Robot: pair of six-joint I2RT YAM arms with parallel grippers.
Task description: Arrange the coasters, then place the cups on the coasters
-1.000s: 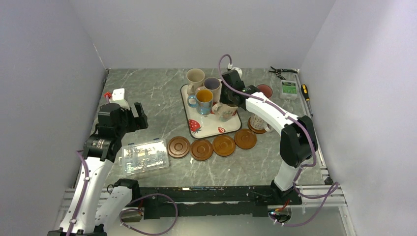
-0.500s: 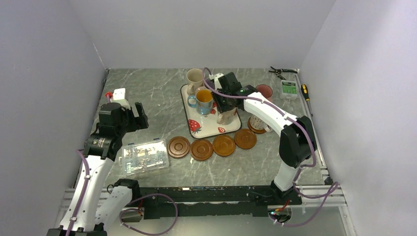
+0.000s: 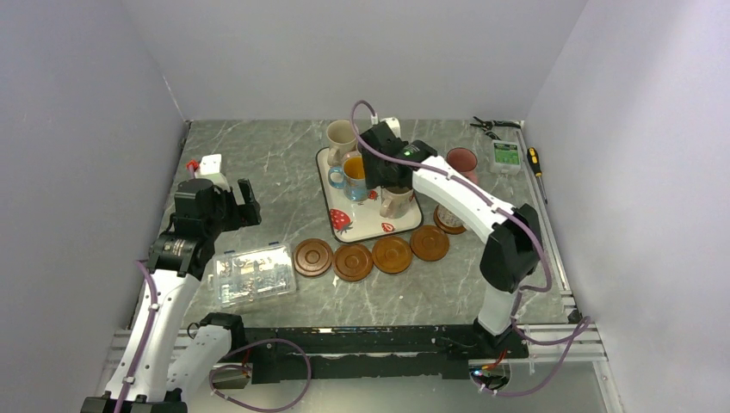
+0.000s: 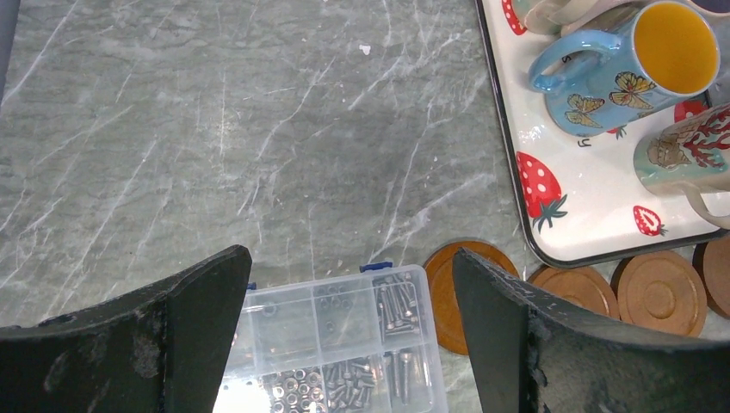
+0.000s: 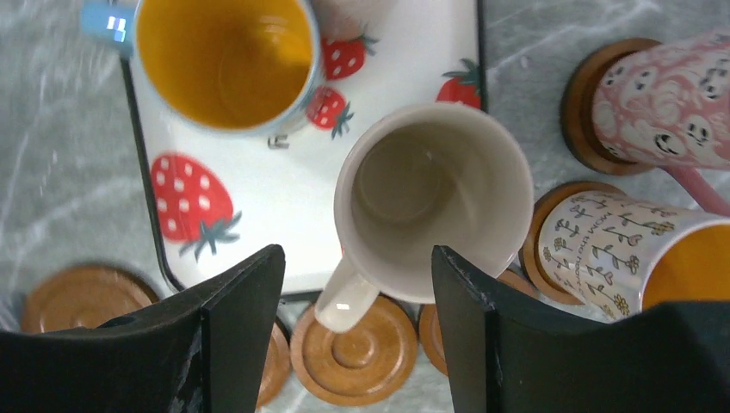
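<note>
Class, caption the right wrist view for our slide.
Open right claw above a cream mug on the strawberry tray; pink mug and floral mug on coasters.

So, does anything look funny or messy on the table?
Nothing looks spilled or tipped. One odd thing is the clear box of screws, sitting left of the row of coasters; it looks like it belongs in a workshop.

Marble table (image 3: pixel 258 163), tray (image 3: pixel 370 222), coasters (image 3: pixel 353 261), parts box (image 3: pixel 252 275)
</note>
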